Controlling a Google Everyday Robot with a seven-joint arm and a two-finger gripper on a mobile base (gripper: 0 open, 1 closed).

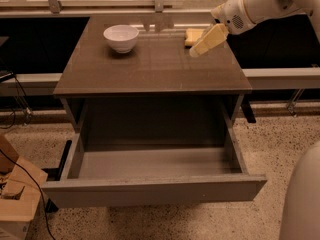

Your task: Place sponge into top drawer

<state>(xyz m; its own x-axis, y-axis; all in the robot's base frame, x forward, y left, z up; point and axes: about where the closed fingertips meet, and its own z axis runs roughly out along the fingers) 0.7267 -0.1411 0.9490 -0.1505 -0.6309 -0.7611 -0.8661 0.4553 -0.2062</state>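
Observation:
The pale-yellow sponge (192, 35) lies on the cabinet top (150, 64) at the back right. My gripper (196, 51) comes in from the upper right on a white arm, its yellowish fingers (209, 39) pointing down-left and overlapping the sponge's right side. I cannot tell whether it touches the sponge. The top drawer (150, 189) is pulled wide open below the top, and its inside holds nothing.
A white bowl (121, 37) stands at the back left of the cabinet top. A cardboard box (15, 194) and cables lie on the floor at the left. Part of my white body (302, 199) shows at the lower right.

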